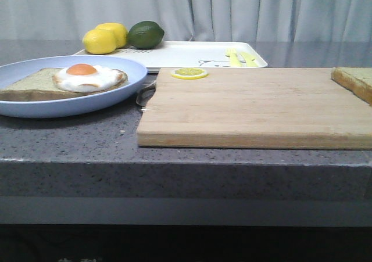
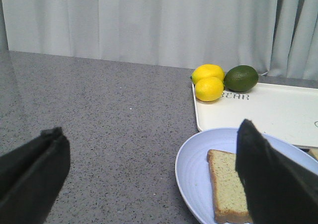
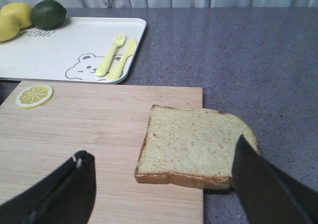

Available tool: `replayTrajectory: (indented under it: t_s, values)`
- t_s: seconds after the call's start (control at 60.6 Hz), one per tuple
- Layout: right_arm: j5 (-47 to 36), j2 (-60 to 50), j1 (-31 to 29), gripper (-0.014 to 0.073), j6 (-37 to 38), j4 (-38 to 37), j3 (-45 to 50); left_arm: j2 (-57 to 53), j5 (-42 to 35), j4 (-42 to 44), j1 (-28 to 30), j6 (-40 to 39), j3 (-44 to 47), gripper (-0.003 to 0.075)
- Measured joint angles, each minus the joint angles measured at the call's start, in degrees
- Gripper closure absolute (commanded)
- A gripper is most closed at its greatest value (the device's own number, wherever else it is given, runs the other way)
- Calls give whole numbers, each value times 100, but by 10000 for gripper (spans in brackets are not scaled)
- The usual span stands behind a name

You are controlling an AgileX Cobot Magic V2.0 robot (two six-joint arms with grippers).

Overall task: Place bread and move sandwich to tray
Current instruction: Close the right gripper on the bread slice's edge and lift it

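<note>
A thick square slice of pale, brown-crusted bread (image 3: pixel 195 153) lies flat at the right-hand edge of the light wooden cutting board (image 1: pixel 256 108), one side overhanging onto the speckled grey counter (image 1: pixel 70 140), directly ahead of the right tool (image 3: pixel 169 184) and between the lines of its two black fingers (image 3: pixel 64 189). That makes the right arm plainly the nearer one; the slice's crusted near edge runs crosswise to the tool's reach. The right tool stands wide, holding nothing and touching nothing. Across the board, on the left, the matching slice topped with a fried egg (image 1: pixel 87 76) rests on a round pale blue plate (image 1: pixel 125 88), which sits just ahead of the left tool (image 2: pixel 149 179), likewise spread wide and empty. Behind both, toward the counter's far edge, the flat white rectangular tray with a bear drawing (image 1: pixel 186 56) carries two yellow lemons (image 1: pixel 104 38), a dark green lime (image 1: pixel 145 34) and yellow plastic cutlery (image 3: pixel 117 57); a lemon slice (image 1: pixel 189 72) lies on the board's far edge.
</note>
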Motion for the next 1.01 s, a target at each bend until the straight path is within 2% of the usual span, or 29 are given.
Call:
replayTrajectory:
  t_s: [0.115,0.247,0.396,0.643,0.825,1.006]
  values:
    - [272,585,-12,-7,11,-89,-390,0,-9,0,0,0,0,29]
    - [935,1699,-278,-7,196,-218,-1269,0,-9,0,0,0,0,28]
    - [1561,3173,-914,-7,308,-319,-2252,0,-9,0,0,0,0,28]
    - [2040,4865,-2014,-8,275,-13,-3176,0,-20,2,0,0,0,29]
    - [2817,5799,-2477,-9,-583,782,-3890,0,-20,2,0,0,0,28]
    - [3867,6650,-2619,-9,-1596,1566,-4686,0,-20,12,0,0,0,29]
